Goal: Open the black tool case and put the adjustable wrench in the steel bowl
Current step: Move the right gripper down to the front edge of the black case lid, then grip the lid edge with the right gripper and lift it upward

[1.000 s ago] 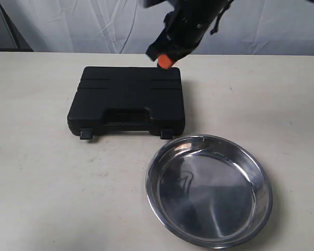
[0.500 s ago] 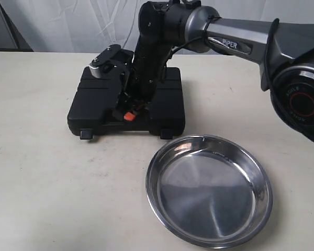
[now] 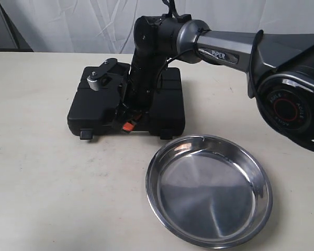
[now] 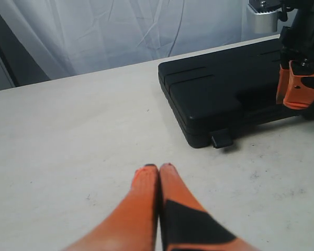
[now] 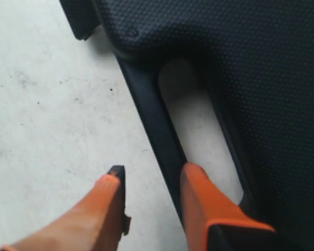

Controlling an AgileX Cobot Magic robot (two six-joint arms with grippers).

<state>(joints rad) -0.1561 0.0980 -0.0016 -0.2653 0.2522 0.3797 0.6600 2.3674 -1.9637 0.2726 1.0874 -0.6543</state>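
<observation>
Right hand, fingers narrowly parted, straddles the handle of the shut case, seemingly to lift the lid; left hand, pinched empty, hangs clear.

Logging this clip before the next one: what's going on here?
The right gripper is at the flat black moulded plastic tool case, open, its fingers straddling the bar of the handle slot. The case lies closed on the pale table, so no wrench is in sight. The wide shiny steel bowl near it is empty. The left gripper hangs shut above the table, apart from the case.
</observation>
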